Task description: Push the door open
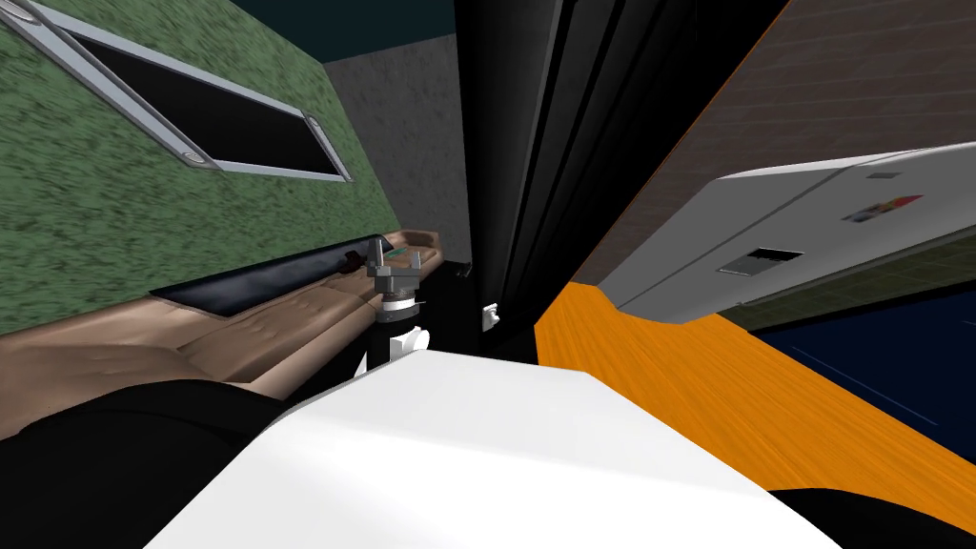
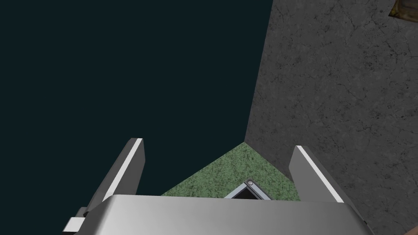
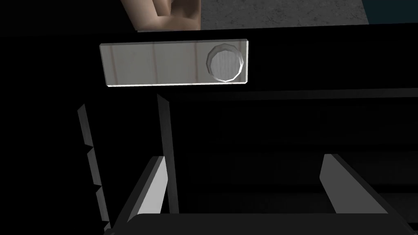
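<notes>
The door (image 1: 519,162) is a black slab straight ahead of me, running up the middle of the head view. In the right wrist view the door face (image 3: 285,134) lies close in front of my right gripper (image 3: 245,179), which stands open with nothing between its fingers. A light grey plate (image 3: 163,63) with a round knob (image 3: 224,62) sits on the door just beyond the fingertips. My left gripper (image 1: 379,254) is raised over the sofa to the left of the door, and the left gripper (image 2: 216,163) is open and empty in its own wrist view.
A brown sofa (image 1: 238,334) runs along the green wall with a window (image 1: 210,105) on my left. A white fridge (image 1: 791,238) stands to the right on the orange floor (image 1: 724,400). The door's small light handle plate with its knob shows at the door's near edge.
</notes>
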Tool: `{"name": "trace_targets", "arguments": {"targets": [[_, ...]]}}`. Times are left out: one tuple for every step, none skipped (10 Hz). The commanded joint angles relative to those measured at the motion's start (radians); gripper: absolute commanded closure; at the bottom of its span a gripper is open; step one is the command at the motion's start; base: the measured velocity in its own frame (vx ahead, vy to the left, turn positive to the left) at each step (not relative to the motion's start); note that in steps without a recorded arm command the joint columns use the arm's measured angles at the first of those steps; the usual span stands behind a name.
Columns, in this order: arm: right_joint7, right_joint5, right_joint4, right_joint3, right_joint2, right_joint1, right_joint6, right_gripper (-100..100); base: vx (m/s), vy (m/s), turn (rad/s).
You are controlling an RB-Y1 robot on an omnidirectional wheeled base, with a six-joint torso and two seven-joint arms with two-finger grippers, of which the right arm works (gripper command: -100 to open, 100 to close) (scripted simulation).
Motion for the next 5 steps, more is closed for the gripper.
{"name": "trace_targets", "arguments": {"targets": [[-0.001,-0.003,-0.006,-0.003,0.003,-0.002,0.01,-100,0.093,0.1,0.021],[-0.001,-0.003,-0.008,-0.003,0.003,-0.002,0.013,-100,0.177,0.168,0.026],[-0.001,-0.005,-0.012,-0.005,0.005,-0.003,0.019,-100,0.186,0.164,0.036],[-0.002,-0.007,-0.016,-0.007,0.007,-0.005,0.025,-100,0.214,0.178,0.026],[-0.002,-0.009,-0.02,-0.009,0.009,-0.006,0.032,-100,0.226,0.21,0.031]]}}
